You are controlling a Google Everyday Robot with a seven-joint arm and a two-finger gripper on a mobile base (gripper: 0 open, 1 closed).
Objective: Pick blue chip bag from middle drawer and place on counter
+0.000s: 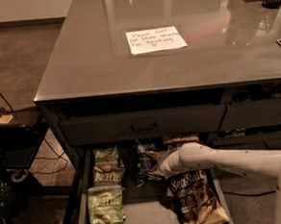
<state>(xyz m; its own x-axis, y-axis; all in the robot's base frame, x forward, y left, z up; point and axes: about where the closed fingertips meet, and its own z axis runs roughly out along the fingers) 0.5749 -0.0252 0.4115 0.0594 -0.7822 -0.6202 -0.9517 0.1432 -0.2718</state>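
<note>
The blue chip bag (143, 158) lies in the middle row at the back of the open middle drawer (147, 215), partly under the cabinet's edge. My white arm reaches in from the right, and my gripper (157, 165) is at the bag's right side, touching or overlapping it. The counter (93, 64) lies above, with a white handwritten note (155, 39) on it.
Green Kettle bags (107, 165) (105, 210) fill the drawer's left row. A Sea Salt bag (195, 201) lies under my arm, and another (181, 140) sits behind. A closed drawer front with a bar handle (144, 125) is above. A low dark stand with cables (12, 137) is at left.
</note>
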